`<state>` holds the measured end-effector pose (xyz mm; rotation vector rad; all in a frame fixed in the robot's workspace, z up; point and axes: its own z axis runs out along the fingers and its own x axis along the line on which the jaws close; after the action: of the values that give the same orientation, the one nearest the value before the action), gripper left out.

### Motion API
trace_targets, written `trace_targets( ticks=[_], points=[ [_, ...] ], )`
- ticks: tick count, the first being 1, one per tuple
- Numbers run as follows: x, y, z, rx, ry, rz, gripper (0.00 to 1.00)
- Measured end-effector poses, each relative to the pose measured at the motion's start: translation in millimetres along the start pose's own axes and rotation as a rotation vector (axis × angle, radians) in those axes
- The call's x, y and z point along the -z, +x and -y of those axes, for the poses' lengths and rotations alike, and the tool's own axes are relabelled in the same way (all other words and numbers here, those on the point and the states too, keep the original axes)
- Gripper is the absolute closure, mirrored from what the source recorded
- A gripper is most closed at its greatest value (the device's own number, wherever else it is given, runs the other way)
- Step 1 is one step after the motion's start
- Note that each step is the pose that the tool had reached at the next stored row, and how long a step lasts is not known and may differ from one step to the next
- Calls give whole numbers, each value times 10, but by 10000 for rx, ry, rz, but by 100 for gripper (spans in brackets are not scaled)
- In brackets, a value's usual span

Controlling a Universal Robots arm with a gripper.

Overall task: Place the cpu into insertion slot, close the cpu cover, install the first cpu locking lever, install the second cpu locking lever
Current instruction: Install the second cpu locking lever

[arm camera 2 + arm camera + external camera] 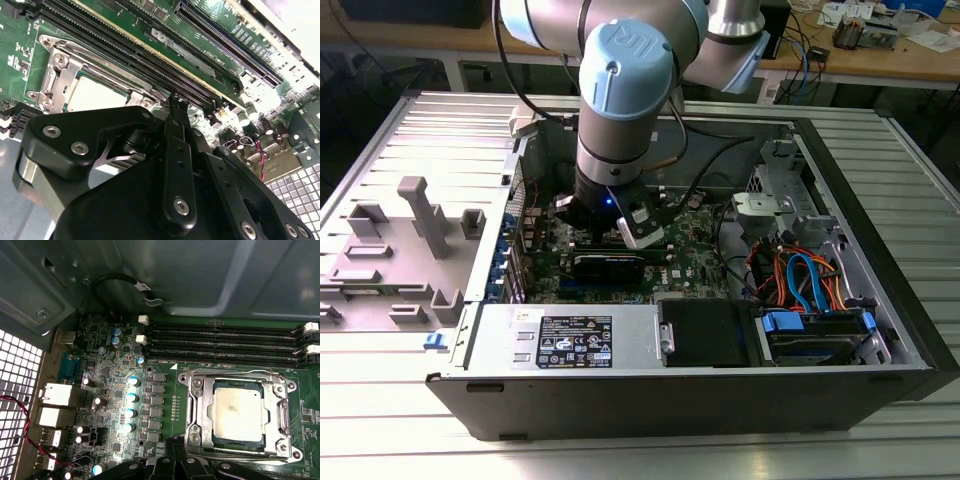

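Cpu (235,412) seated in slot, cover (196,412) down around it, near memory slots (225,342) on motherboard (160,405). I see gripper (175,107) just beside cover; fingers look pressed together, holding nothing.

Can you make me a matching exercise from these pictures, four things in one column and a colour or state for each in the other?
Things:
1. cpu
2. cpu cover
3. memory slots
4. motherboard

Descriptions:
A. green board
B. long, narrow, black, lying in a row
C. silvery frame closed down around the chip
D. pale grey square seated in the socket

Pairs: 1-D, 2-C, 3-B, 4-A
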<state>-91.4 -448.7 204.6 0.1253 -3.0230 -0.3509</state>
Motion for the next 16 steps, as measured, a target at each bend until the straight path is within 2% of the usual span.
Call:
trace_targets(
  ticks=[16],
  points=[
    [-17, -1, 4, 4, -41, 3, 89]
  ],
)
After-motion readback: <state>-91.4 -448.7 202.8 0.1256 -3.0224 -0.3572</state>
